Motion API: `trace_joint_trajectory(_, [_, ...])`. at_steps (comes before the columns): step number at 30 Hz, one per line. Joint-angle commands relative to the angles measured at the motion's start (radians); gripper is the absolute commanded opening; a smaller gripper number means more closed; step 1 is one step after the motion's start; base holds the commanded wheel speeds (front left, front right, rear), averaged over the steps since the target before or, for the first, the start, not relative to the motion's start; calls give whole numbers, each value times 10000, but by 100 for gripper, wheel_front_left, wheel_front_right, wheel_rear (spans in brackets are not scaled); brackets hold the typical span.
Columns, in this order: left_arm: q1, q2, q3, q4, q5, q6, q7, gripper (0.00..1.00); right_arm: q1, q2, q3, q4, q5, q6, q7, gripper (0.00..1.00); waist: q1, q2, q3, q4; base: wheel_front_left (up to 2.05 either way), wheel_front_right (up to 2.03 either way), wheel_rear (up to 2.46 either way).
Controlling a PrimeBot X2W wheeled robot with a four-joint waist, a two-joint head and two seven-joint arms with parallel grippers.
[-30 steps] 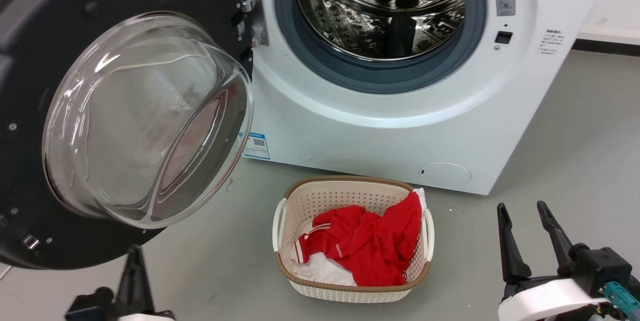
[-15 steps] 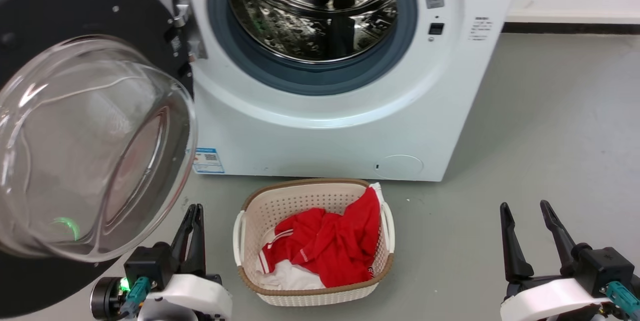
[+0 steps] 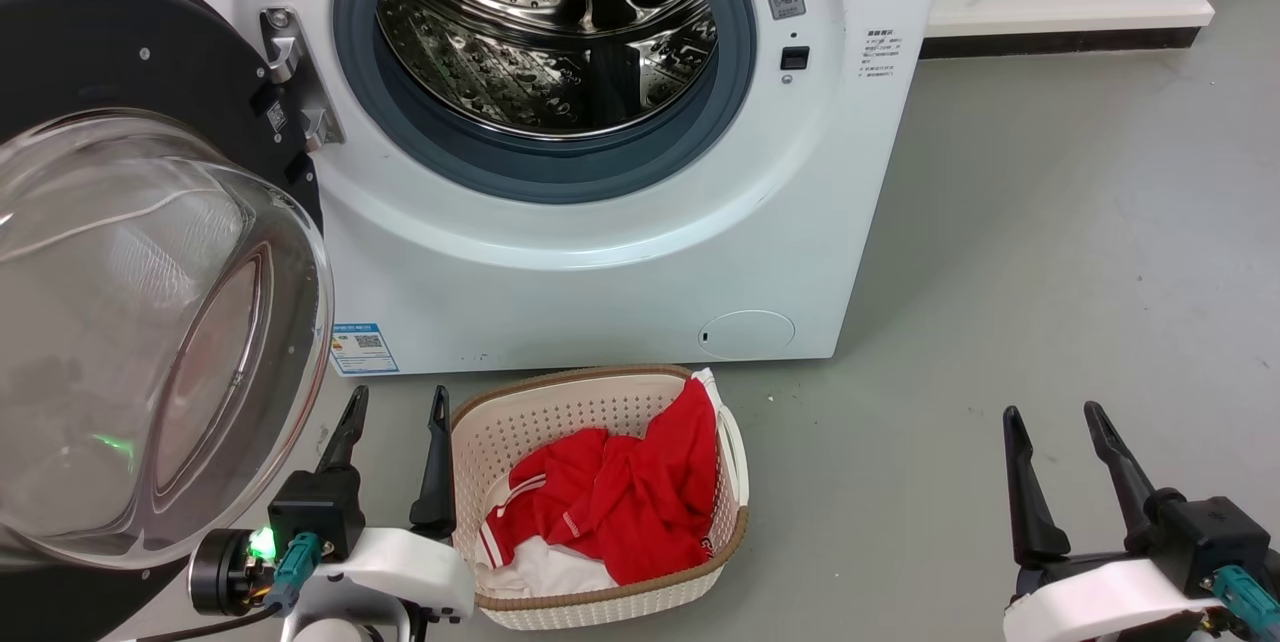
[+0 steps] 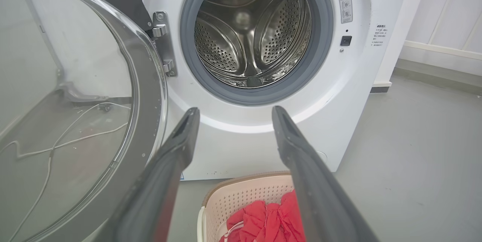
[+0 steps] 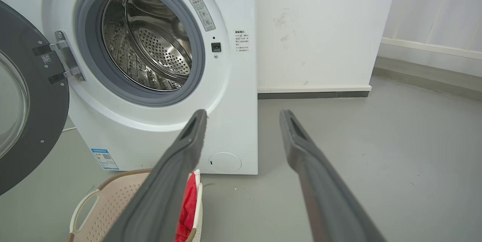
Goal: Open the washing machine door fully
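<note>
Head view high, looking down; wrist views low, facing washing machine (image 3: 600,292); all share drum (image 4: 248,34).

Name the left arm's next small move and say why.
Probably a light outward nudge on the washing machine door with the left gripper, to check it is at its hinge stop. The door stands wide, the drum mouth is uncovered, and the left gripper is open, empty, and beside the door's lower edge.
</note>
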Motion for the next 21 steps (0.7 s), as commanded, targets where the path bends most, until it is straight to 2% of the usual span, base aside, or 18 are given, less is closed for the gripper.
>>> trace_joint_trajectory(1, [-95,-21,7,-56,104,46,-24,100,144,19,-6,-56,0,-7,0,100,0,-1,-21,-20,0,0,0])
trace_joint_trajectory(21, [544,-186,354,-473,253,329,-24,100,257,19,140,-190,-35,-7,46,100,0,-1,-115,136,0,0,0])
